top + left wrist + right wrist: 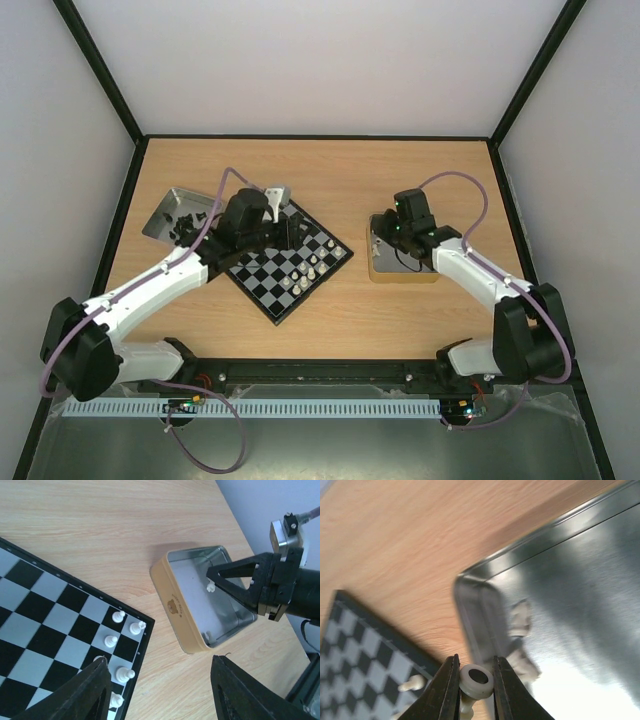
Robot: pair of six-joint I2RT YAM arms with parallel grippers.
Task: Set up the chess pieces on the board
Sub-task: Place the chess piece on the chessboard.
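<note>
The board [285, 265] lies tilted like a diamond left of centre, with several white chess pieces [312, 265] along its right side. My left gripper [160, 690] hangs open over the board's right edge and the bare wood, with nothing between its fingers. White pieces [125, 673] stand on the squares beside its left finger. My right gripper [475, 667] is shut on the round base of a white chess piece [478, 686], at the corner of the gold-walled tin [176, 605]. Two more cream pieces [521, 620] lie inside that tin.
A shallow metal tray [160, 222] with dark pieces sits at the back left, behind the left arm. The gold tin [405, 275] stands right of the board, with a strip of wood between them. Black frame posts rise at the table's corners.
</note>
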